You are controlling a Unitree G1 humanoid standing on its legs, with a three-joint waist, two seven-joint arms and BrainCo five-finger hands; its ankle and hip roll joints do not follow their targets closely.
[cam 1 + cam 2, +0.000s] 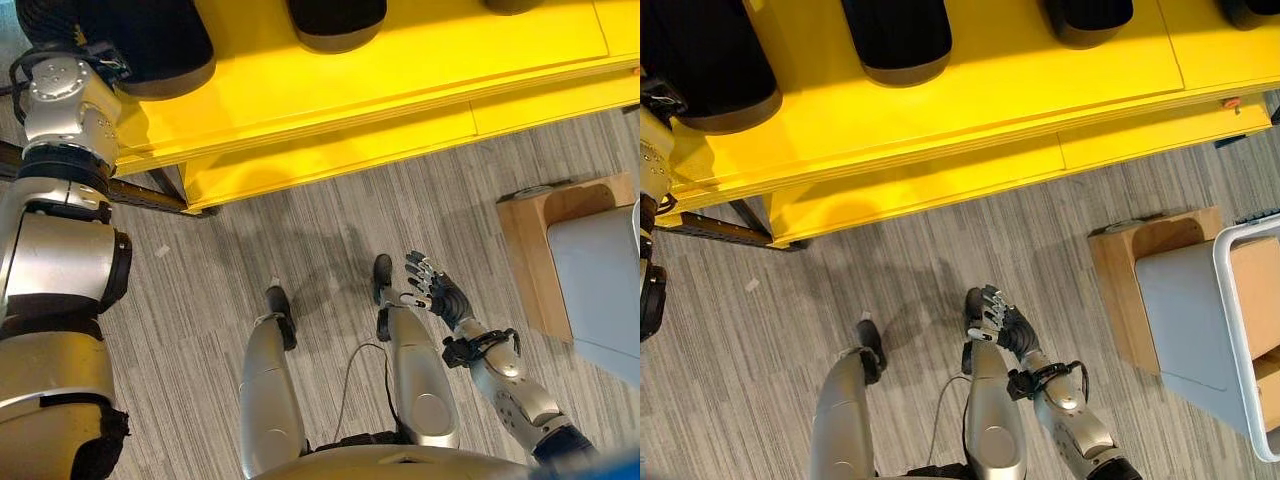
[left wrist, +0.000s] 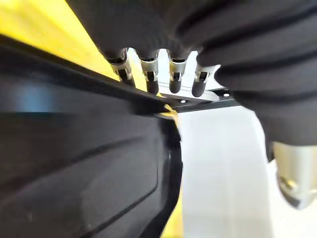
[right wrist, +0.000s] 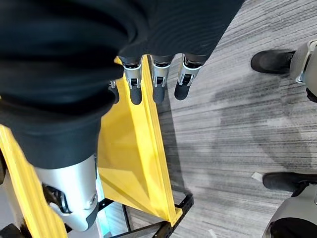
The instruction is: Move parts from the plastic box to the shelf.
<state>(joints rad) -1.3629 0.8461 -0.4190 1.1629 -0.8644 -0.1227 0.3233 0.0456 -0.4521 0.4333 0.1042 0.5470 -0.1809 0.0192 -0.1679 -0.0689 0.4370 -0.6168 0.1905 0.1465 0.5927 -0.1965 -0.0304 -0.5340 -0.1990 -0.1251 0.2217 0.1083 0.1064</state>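
Note:
A yellow shelf (image 1: 400, 90) runs across the far side and carries several black rounded parts (image 1: 895, 40). My left arm reaches up to the shelf's left end, where one black part (image 1: 150, 50) lies. In the left wrist view that part (image 2: 74, 173) lies right beside my left hand (image 2: 148, 74), whose fingers are straight past the part's edge and not curled round it. My right hand (image 1: 432, 285) hangs low over the floor, open and holding nothing. The pale grey plastic box (image 1: 1185, 310) stands at the right, apart from both hands.
The box rests on a wooden stand (image 1: 530, 250) at the right edge. A dark metal frame (image 3: 163, 225) carries the shelf at its left corner. Striped grey floor (image 1: 1060, 230) lies between the shelf and the stand.

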